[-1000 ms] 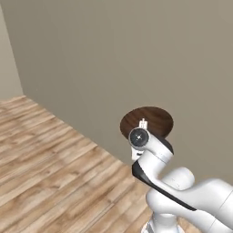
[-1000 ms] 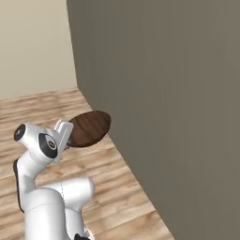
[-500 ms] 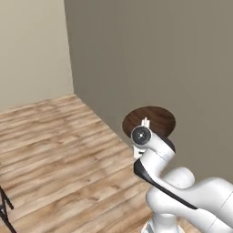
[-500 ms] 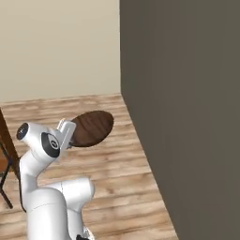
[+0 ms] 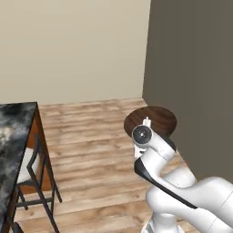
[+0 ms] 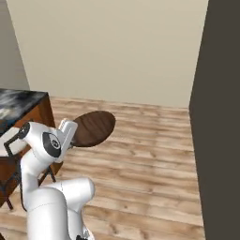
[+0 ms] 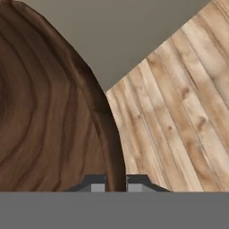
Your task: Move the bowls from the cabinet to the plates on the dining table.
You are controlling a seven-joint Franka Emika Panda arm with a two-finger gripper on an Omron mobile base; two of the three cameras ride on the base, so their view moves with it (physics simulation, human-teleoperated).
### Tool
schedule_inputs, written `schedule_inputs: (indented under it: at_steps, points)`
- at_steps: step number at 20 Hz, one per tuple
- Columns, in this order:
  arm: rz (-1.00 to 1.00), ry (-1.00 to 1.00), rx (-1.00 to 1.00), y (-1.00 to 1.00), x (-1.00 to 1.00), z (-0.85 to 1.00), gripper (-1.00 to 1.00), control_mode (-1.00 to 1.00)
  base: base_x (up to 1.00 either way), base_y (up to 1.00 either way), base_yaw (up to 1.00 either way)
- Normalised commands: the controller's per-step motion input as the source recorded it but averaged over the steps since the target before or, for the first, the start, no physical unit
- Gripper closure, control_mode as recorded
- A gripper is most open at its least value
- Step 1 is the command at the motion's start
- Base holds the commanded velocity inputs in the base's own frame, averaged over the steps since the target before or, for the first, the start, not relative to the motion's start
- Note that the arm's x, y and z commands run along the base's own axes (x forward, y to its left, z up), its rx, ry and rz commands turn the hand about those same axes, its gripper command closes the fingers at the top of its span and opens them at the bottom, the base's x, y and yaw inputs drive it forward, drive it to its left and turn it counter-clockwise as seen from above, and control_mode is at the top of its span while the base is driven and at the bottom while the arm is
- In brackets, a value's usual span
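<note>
- Bare room: wood-plank floor, cream wall ahead, dark grey wall to the pincer's right.
- Far to the pincer's left, a corner of the marble tabletop of the dining table, brown wooden side under it, black stool with a white seat tucked beside it; same tabletop corner at the left edge of the right base view.
- No plates visible on the strip of tabletop in frame; most of its surface cut off by the picture edge, so target spot impossible to tell.
- At centre, pincer closed on the rim of the dark brown bowl, one finger inside the wall, one outside, rim edge passing straight between them.
- Bowl carried in the air above the floor, extending forward from the pincer; opening up and roughly level in the base views, touching nothing else.
- Key relation, as a judgement: tabletop lies well apart to the pincer's left, so carry calls for a leftward swing or more driving before any set-down.
- Hidden: the fingers' grip on the rim in both base views; cabinet and pale bowl not to be made out.
</note>
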Motion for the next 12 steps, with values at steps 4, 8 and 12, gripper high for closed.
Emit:
schedule_inputs:
  at_steps: [4,8,12]
  points:
    - [0.0,0.0,0.0,0.0,0.0,0.0,1.0,1.0,0.52,0.22,0.66]
    - [0.0,0.0,0.0,0.0,0.0,0.0,1.0,1.0,0.53,0.3,0.65]
    - [0.0,0.0,0.0,0.0,0.0,0.0,1.0,1.0,0.56,0.25,0.64]
